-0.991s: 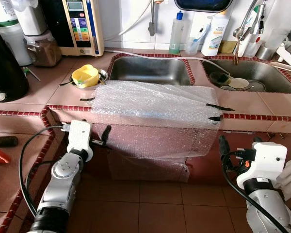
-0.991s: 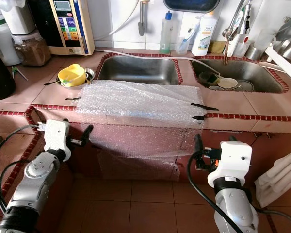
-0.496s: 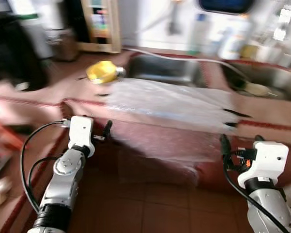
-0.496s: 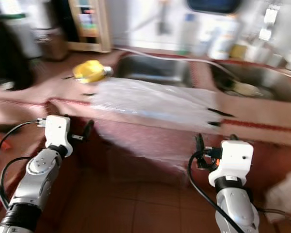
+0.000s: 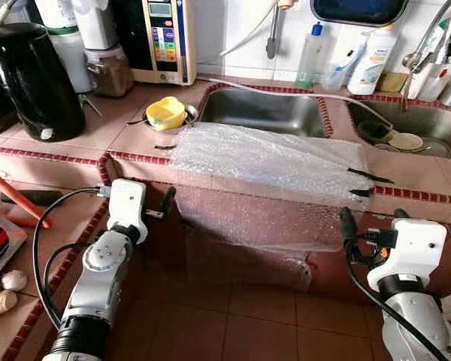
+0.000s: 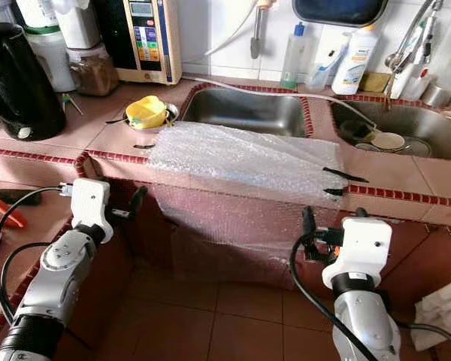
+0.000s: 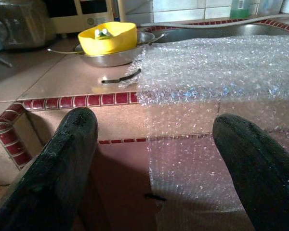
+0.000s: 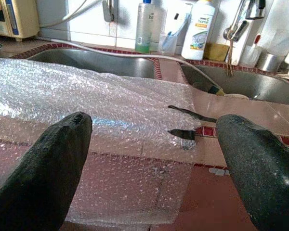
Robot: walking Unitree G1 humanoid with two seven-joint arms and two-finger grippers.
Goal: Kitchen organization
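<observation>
Item: my view has swung left, so the black kettle [image 5: 34, 79] now fills upper left. Bubble wrap [image 5: 267, 162] stays taped over the counter edge, centre frame. Left gripper [image 7: 154, 159] and right gripper [image 8: 151, 159] spread, empty, below the counter; nothing yet handled.

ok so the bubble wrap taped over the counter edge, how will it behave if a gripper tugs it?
The bubble wrap drapes limply over the counter edge, so it is probably floppy and light. Black tape strips hold its corners, so it would likely stretch or tear rather than slide free.
</observation>
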